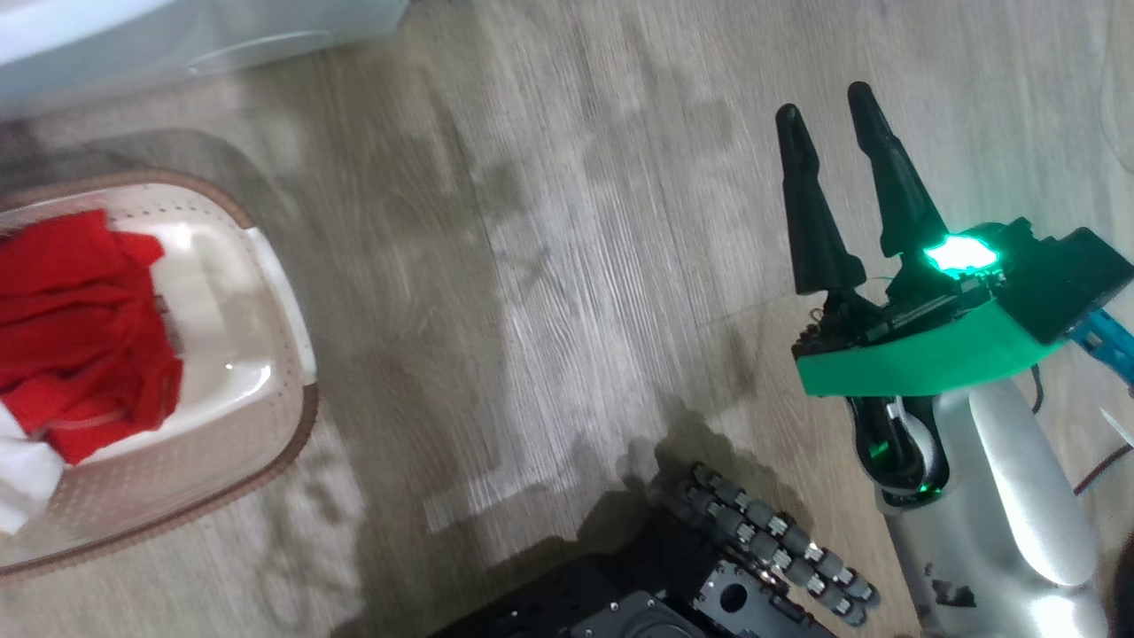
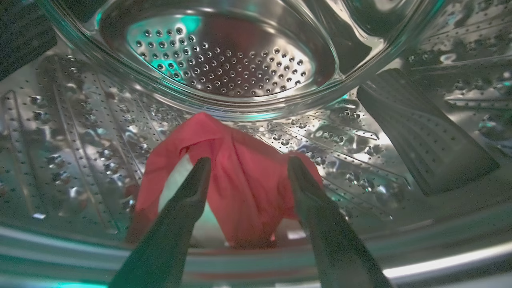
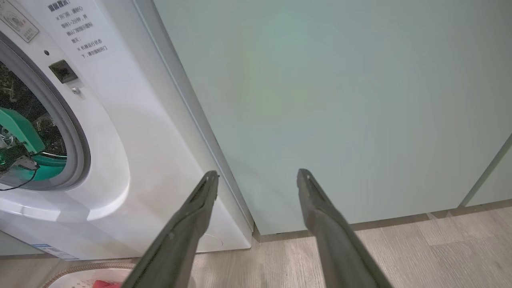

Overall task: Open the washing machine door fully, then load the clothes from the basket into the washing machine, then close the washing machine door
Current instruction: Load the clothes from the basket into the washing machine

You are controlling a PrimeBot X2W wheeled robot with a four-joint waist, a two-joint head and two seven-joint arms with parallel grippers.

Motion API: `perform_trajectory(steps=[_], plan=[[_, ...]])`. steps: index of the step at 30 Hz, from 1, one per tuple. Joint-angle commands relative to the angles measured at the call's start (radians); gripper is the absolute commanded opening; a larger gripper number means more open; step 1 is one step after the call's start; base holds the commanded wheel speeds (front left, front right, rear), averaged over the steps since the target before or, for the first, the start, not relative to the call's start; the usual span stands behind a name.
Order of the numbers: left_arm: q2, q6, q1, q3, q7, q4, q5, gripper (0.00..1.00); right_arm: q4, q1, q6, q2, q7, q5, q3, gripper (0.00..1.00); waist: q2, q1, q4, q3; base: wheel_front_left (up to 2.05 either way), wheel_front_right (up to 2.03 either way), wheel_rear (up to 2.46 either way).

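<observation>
Inside the drum (image 2: 80, 152) of the washer (image 3: 120, 140), the left gripper (image 2: 249, 160) hangs with its two fingers spread wide and nothing between them. A red shirt (image 2: 248, 192) lies crumpled on the perforated steel just beyond the fingertips, showing a patch of white on its left side. No finger touches it. A dark ribbed paddle (image 2: 424, 132) runs along the drum wall to the right.

In the right wrist view, the washer's round opening is uncovered. A grey seal (image 3: 78, 136) rings it, and a green part of the left arm (image 3: 20, 128) reaches through. A pale green cabinet (image 3: 340, 100) stands just to the right of the washer, touching its side.

The right gripper (image 1: 822, 100) is well apart from the washer, over bare wooden floor (image 1: 576, 266) at the right of the head view. Its fingers are parted and hold nothing, and a green light glows at its wrist. In its own wrist view the fingers point at the seam between washer and cabinet.

The basket (image 1: 306, 416) sits on the floor at the far left of the head view. The clothes (image 1: 80, 328) are heaped against its left side, red with some white at the near edge. The right end of the basket's inside is bare. Its brown rim also shows at the near left of the right wrist view, in front of the washer. The robot's dark base (image 1: 620, 602) lies nearest, between basket and right arm.
</observation>
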Motion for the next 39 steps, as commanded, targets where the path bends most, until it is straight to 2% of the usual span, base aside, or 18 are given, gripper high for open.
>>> perform_trajectory(steps=[1,11,19,29,33,39], plan=[[0.030,0.010,0.018,0.015,-0.018,-0.030,0.000,1.00,-0.023,0.021,0.000,0.000,-0.009,-0.009,0.006,1.00,0.0000,0.0000,0.018,-0.025,0.00,0.00,0.00],[-0.060,0.055,0.200,0.034,-0.109,-0.126,-0.050,1.00,-0.011,0.047,0.000,0.000,-0.009,-0.058,-0.020,1.00,0.0000,0.0000,0.092,-0.121,0.00,0.00,0.00],[-0.128,0.114,0.441,0.070,-0.144,-0.378,-0.082,1.00,0.010,0.074,0.000,0.000,-0.009,-0.107,-0.052,1.00,0.0000,0.0000,0.168,-0.200,0.00,0.00,0.00],[-0.197,0.220,0.810,0.111,-0.149,-0.755,-0.054,1.00,0.049,0.102,0.000,0.000,-0.009,-0.159,-0.098,1.00,0.0000,0.0000,0.247,-0.308,0.00,0.00,0.00],[-0.225,0.246,0.938,0.122,-0.149,-0.848,-0.031,1.00,0.070,0.116,0.000,0.000,-0.009,-0.178,-0.115,1.00,0.0000,0.0000,0.273,-0.356,0.00,0.00,0.00],[-0.263,0.255,1.079,0.121,-0.149,-0.910,0.001,1.00,0.103,0.144,0.000,0.000,-0.008,-0.204,-0.139,1.00,0.0000,0.0000,0.308,-0.432,0.00,0.00,0.00]])
